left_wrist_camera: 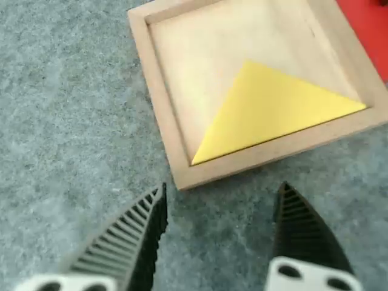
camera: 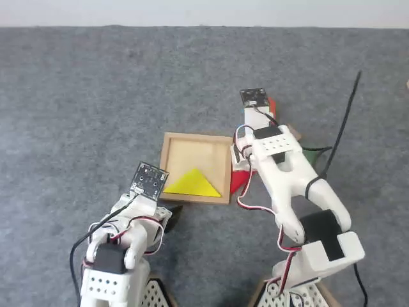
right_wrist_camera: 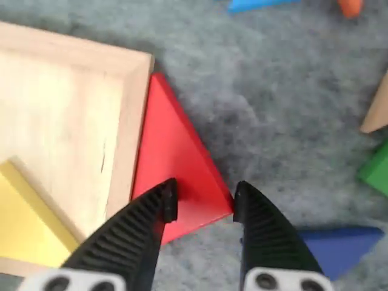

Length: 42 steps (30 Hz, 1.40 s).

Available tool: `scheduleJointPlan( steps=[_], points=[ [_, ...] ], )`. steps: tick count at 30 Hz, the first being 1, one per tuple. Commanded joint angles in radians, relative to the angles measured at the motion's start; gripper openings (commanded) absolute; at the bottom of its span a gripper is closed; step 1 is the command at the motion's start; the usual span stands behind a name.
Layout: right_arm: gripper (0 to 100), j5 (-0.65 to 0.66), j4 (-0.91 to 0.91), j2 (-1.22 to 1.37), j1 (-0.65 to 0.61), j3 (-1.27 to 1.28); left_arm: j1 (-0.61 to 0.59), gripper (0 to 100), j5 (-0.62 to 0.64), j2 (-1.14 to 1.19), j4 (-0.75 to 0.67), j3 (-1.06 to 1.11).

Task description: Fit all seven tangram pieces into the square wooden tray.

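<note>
Grey carpet covers the table where two white robot arms work side by side at a tangram puzzle. Near the middle lies the square wooden tray, with one piece inside: a yellow triangle, its long side flat against the rim nearest the arms. The left gripper hangs over bare carpet just outside that rim, close to a tray corner, its black ribbed fingers spread wide and holding nothing. On the other side of the tray, a red triangle lies on the carpet with one edge touching the outer wall. The right gripper is gripping this piece, its fingers a narrow gap apart, with a corner of the red triangle showing between them. More pieces are scattered on the carpet beyond the red one: a dark blue triangle near the right gripper, a green piece and a tan piece farther out, and a light blue piece and an orange piece well apart from the tray.
</note>
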Motion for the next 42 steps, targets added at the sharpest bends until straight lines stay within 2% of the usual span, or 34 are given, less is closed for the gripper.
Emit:
scheduleJointPlan(
  steps=[1,7,19,22,25,28,33,39,42],
  points=[
    [12.1,0.009,0.041,-0.059,-0.048,-0.077,0.008,28,0.006,-0.017,0.005,-0.012],
    [12.0,0.009,0.142,-0.059,-0.084,-0.19,0.008,28,0.006,-0.017,0.005,-0.012],
    [11.9,0.009,0.099,-0.047,-0.26,-0.189,0.008,28,0.006,-0.017,0.005,-0.012],
    [11.7,0.009,0.096,-0.047,-0.271,-0.178,0.008,28,0.006,-0.017,0.005,-0.012],
    [8.7,0.012,0.097,-0.047,-0.255,-0.178,0.008,28,0.006,-0.017,0.005,-0.012],
    [6.9,0.075,0.101,-0.039,-0.251,-0.176,0.008,28,0.006,-0.017,0.005,-0.012],
    [12.1,0.094,0.127,-0.041,-0.222,-0.181,0.008,28,0.006,-0.017,0.005,-0.012],
    [14.4,0.101,0.111,-0.209,-0.033,-0.127,0.008,28,0.006,-0.017,0.005,-0.012],
    [14.4,0.124,0.104,-0.211,0.038,-0.071,0.008,28,0.006,-0.017,0.005,-0.012]
  ],
)
